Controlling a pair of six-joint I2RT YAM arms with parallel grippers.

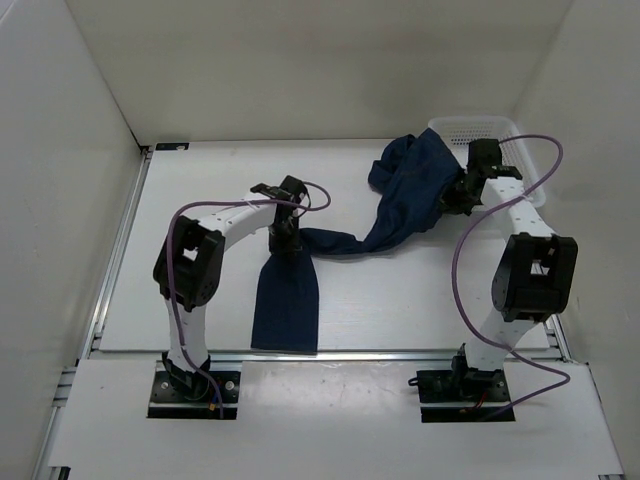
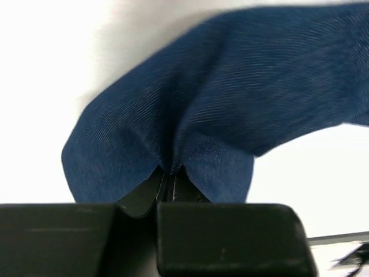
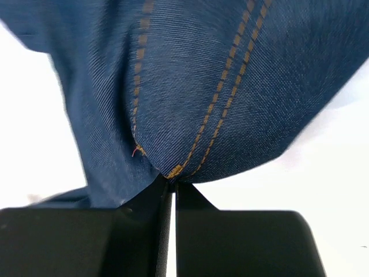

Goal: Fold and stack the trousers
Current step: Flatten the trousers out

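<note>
The trousers are dark navy denim, stretched across the table from the back right to the front middle. One leg lies flat toward the front edge. My left gripper is shut on the trousers where that leg bends, pinching a fold at its tips. My right gripper is shut on the trousers near the bunched waist end, its tips clamping a seam with tan double stitching. The cloth is lifted and puckered at both grips.
A white mesh basket stands at the back right corner, partly behind the bunched cloth and the right arm. White walls close the table on the left, back and right. Purple cables loop off both arms.
</note>
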